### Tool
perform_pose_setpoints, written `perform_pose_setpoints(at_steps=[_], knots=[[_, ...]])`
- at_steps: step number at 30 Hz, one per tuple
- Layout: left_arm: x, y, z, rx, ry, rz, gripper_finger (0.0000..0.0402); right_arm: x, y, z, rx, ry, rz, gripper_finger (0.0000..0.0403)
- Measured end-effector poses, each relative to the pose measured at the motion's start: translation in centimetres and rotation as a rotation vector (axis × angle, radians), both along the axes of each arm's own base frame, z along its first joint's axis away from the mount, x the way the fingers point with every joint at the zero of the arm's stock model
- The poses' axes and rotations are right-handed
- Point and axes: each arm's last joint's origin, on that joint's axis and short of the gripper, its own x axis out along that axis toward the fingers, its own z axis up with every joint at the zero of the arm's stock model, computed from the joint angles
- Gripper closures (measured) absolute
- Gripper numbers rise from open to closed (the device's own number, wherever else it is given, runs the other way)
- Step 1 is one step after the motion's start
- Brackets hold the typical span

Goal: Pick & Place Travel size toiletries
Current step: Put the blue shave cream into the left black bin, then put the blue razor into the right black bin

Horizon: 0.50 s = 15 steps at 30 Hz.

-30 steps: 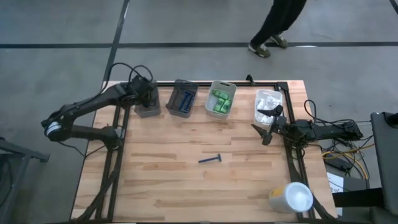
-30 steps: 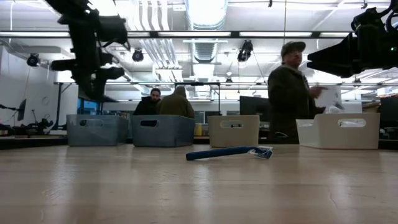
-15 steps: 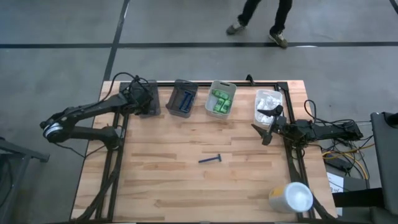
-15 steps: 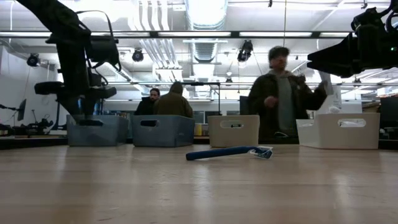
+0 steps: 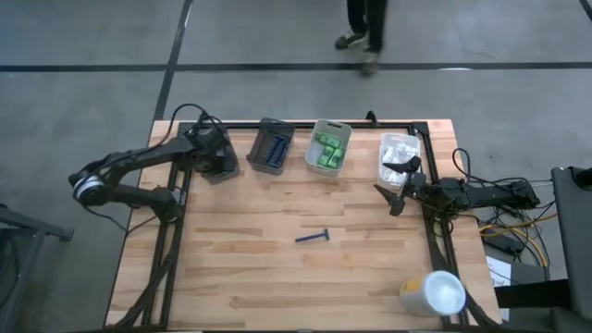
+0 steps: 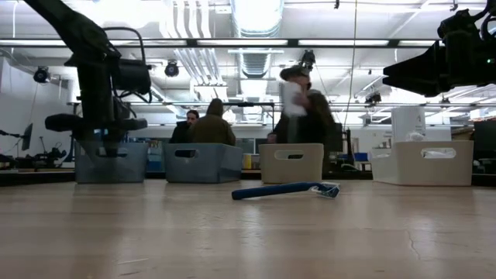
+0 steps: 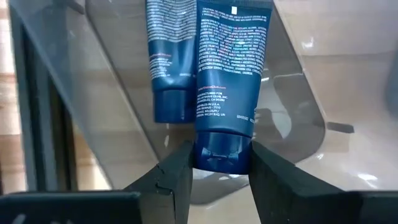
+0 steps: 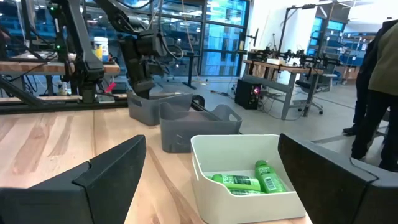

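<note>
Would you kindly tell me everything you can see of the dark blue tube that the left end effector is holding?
The dark blue tube is a soft-looking squeeze tube printed with small white text and a few red lines, ending in a rounded dark blue cap. The left end effector grips it at the cap, one dark finger on each side. It hangs inside the grey translucent bin at the table's far left corner, beside a second similar blue tube lying in the bin.
</note>
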Motion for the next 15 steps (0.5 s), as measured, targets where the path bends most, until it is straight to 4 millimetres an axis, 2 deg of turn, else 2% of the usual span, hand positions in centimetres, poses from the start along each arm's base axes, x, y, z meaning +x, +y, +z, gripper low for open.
perform_pose_setpoints(at_steps=[6, 15], knots=[[0.4, 0.3, -0.4, 0.0, 0.0, -0.001, 0.0261, 0.0, 0.0, 0.0, 0.002, -0.001, 0.0, 0.0039], [0.7, 0.7, 1.0, 0.06, -0.024, -0.032, 0.0203, 0.0, 0.0, 0.0, 0.002, 0.0, 0.0, 0.0039]])
